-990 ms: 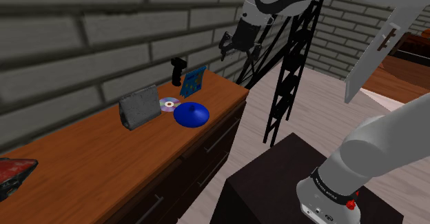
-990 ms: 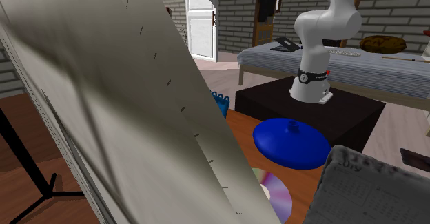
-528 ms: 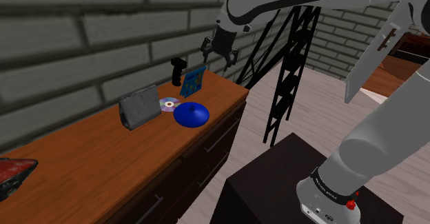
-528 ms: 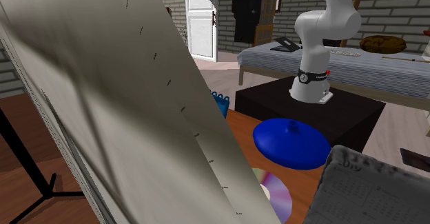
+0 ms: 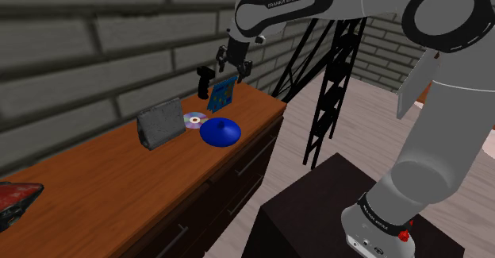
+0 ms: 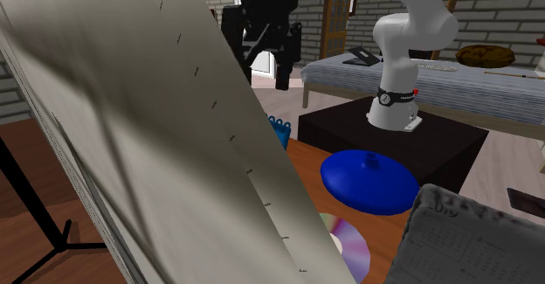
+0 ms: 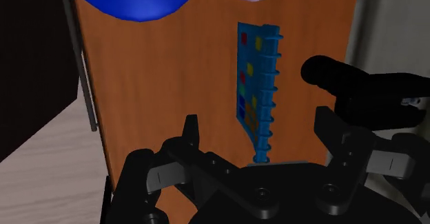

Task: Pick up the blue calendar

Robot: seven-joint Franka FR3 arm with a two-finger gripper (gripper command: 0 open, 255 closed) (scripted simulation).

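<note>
Grey brick wall at the back, and a long wooden table (image 5: 119,181) with drawer fronts runs along it. At the table's end on the shoulder view's right stands the blue calendar (image 5: 222,94), with coloured squares and dots on its face and spiral binding along one edge. It's just beside a black handle-shaped object (image 5: 206,80). To the shoulder view's left of the calendar a shiny disc (image 5: 194,121) lies flat, with a blue dome (image 5: 220,131) near it and a grey textured upright card (image 5: 160,124) on its other side. The end effector (image 5: 232,64) hovers above the calendar, spread wide and holding nothing. From the wrist, the calendar sits below the gap, clear of both fingers (image 7: 190,134).
</note>
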